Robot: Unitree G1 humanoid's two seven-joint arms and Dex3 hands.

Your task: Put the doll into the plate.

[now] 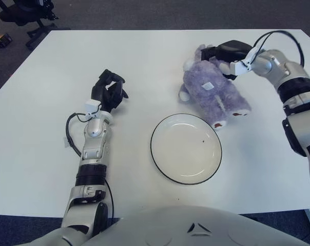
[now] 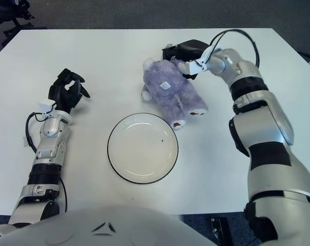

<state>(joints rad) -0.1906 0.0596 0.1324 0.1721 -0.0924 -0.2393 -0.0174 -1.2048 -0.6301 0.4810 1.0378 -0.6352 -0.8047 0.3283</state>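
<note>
Left eye view: right hand (image 1: pixel 228 53) fingers closed on the head end of the purple plush doll (image 1: pixel 214 94), which is being lifted off the white table (image 1: pixel 37 133) just beyond the empty plate (image 1: pixel 186 148). Left hand (image 1: pixel 108 91) fingers curled, holding nothing.

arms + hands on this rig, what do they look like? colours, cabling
Both arms are silver-grey metal segments with black joint bands. The left hand and right hand have black multi-finger assemblies on white wrist fittings. A black cable loops loosely beside the left forearm; another black cable arcs over the right wrist.
</note>
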